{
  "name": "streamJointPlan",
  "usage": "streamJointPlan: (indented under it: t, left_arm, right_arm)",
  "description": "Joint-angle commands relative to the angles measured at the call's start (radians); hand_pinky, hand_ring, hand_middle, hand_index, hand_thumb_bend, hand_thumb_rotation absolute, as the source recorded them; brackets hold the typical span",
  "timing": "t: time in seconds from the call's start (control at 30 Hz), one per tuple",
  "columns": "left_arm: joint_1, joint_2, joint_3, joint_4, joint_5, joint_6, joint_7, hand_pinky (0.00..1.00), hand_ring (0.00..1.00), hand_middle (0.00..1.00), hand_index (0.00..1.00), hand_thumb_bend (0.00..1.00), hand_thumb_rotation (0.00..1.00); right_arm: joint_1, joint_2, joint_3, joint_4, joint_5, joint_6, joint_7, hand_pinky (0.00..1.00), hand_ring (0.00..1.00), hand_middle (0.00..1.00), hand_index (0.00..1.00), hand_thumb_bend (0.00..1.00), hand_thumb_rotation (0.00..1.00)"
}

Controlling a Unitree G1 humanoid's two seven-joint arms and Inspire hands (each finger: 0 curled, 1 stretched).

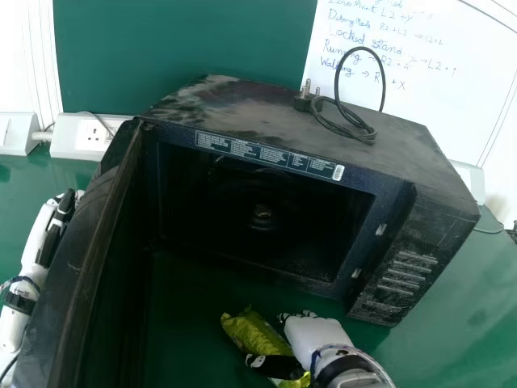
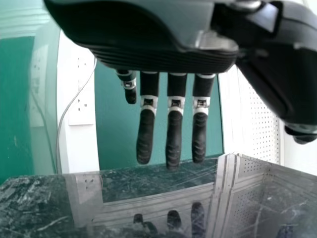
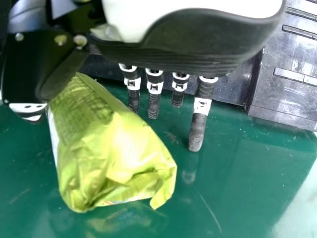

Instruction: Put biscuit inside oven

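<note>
One biscuit packet (image 1: 252,330) lies beside our wide right hand (image 1: 315,335); we judge this the grasp: close, then lift toward the oven (image 1: 391,202).

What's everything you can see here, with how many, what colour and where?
Microwave oven: one, black, on the table
Oven door: one, black, swung open on the oven's left
Biscuit packet: one, yellow-green, on the table before the oven opening
Power cord with plug: one, black, on the oven's top
Table: one, green, under the oven
Whiteboard: one, white with handwriting, behind the oven
Panel: one, green, behind the oven
Socket unit: at least one, white, left of the oven
Left hand: one, black and white, outside the door
Right hand: one, white and black, at the packet
</note>
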Motion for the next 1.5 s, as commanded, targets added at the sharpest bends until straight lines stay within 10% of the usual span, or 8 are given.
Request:
streamJointPlan:
  t: [0.0, 0.37, 0.5, 0.83, 0.97, 1.47]
  left_arm:
    - [0.011, -0.005, -0.003, -0.007, -0.005, 0.016, 0.008, 0.3, 0.37, 0.42, 0.48, 0.51, 0.07]
    - [0.004, -0.002, -0.003, 0.009, -0.008, 0.003, 0.0, 0.29, 0.37, 0.42, 0.48, 0.51, 0.07]
    - [0.003, -0.002, -0.002, 0.015, -0.011, -0.002, -0.003, 0.29, 0.37, 0.42, 0.48, 0.51, 0.07]
    - [0.008, -0.004, -0.003, -0.008, -0.016, 0.025, 0.001, 0.29, 0.37, 0.42, 0.48, 0.51, 0.07]
    - [0.007, -0.005, -0.002, -0.009, -0.018, 0.025, 0.0, 0.3, 0.37, 0.42, 0.48, 0.51, 0.07]
    - [0.011, -0.005, -0.003, -0.015, -0.015, 0.027, 0.002, 0.3, 0.37, 0.42, 0.48, 0.51, 0.07]
  right_arm:
    - [0.046, -0.002, 0.008, 0.062, -0.004, 0.007, 0.025, 0.7, 0.82, 0.88, 0.93, 0.91, 0.53]
    - [0.038, 0.003, 0.016, 0.09, -0.017, 0.028, 0.038, 0.64, 0.76, 0.81, 0.92, 0.94, 0.38]
    - [0.021, -0.025, 0.012, 0.103, 0.012, 0.014, 0.078, 0.59, 0.68, 0.7, 0.7, 0.93, 0.35]
    - [-0.018, -0.065, 0.036, 0.116, 0.024, 0.006, 0.168, 0.38, 0.39, 0.47, 0.62, 0.82, 0.23]
    - [-0.009, -0.066, 0.033, 0.111, 0.018, 0.014, 0.14, 0.2, 0.26, 0.47, 0.64, 0.58, 0.01]
    - [0.016, -0.073, 0.024, 0.057, 0.023, 0.009, 0.082, 0.15, 0.23, 0.47, 0.73, 0.55, 0.0]
